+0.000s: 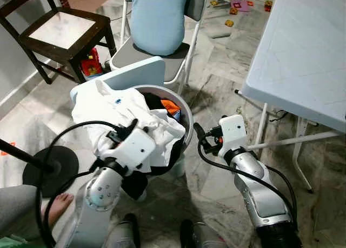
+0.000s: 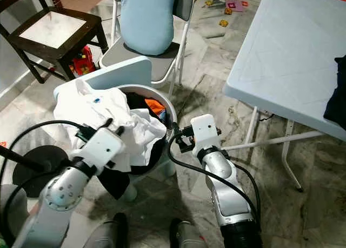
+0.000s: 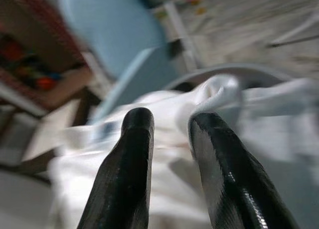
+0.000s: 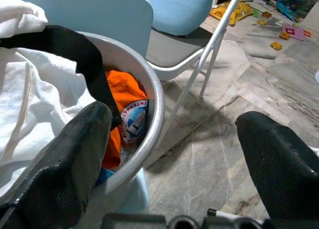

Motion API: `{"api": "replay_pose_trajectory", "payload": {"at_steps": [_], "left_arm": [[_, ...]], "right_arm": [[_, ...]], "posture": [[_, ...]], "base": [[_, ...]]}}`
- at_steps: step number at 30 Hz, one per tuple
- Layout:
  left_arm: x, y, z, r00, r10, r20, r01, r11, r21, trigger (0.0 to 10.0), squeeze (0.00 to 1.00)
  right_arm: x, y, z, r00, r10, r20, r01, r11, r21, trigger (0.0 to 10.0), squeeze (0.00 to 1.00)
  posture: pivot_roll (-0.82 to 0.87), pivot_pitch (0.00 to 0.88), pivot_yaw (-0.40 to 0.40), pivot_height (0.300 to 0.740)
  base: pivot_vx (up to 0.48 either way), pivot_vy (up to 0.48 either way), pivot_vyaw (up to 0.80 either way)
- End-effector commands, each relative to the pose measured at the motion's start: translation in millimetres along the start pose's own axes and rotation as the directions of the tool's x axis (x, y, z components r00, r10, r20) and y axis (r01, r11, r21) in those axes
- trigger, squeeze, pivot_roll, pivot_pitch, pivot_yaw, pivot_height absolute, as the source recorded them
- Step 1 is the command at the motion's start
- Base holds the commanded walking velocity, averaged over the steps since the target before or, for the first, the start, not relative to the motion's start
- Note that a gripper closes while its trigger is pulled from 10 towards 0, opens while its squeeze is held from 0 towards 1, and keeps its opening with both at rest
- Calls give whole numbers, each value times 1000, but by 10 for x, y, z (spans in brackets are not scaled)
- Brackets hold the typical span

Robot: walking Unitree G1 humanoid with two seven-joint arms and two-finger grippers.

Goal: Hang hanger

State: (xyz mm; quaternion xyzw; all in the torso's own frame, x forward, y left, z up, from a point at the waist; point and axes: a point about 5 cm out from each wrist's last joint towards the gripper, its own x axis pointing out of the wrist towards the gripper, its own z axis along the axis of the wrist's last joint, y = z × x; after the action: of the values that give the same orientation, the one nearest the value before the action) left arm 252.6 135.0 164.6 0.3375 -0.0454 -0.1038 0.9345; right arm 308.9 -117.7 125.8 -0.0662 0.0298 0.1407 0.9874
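Nowhere among the laundry can I make out a hanger, only white clothes (image 1: 116,110) heaped over the grey basket (image 2: 172,120), above which my left end effector (image 3: 172,139) hovers slightly parted and empty, while my right end effector (image 4: 174,154) gapes wide beside the basket's rim, holding nothing.

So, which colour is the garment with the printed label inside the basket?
Orange garment, clearest in the right wrist view, inside the grey basket.
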Motion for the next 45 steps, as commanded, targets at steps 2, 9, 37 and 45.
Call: {"api": "replay_pose_trajectory", "payload": {"at_steps": [2,9,37,45], "left_arm": [[-32,114,-41,999,43,-18,-43,999,28,10000,1000],[-95,297,-220,992,69,-105,-64,996,56,10000,1000],[155,365,-410,982,18,-186,-80,940,-333,10000,0],[250,326,-37,994,97,-55,-112,859,-500,10000,0]], "right_arm": [[-14,-5,-44,1000,2,-17,-2,1000,0,10000,0],[-18,-8,-57,1000,3,-20,-3,1000,0,10000,0],[-22,28,-57,1000,6,-19,-6,1000,4,10000,0],[-43,6,-68,1000,-1,-22,1,1000,2,10000,0]], "posture": [[75,250,-91,740],[83,254,-90,740],[78,261,-88,740],[63,261,-85,740]], "base": [[0,0,0],[0,0,0],[0,0,0],[0,0,0]]}}
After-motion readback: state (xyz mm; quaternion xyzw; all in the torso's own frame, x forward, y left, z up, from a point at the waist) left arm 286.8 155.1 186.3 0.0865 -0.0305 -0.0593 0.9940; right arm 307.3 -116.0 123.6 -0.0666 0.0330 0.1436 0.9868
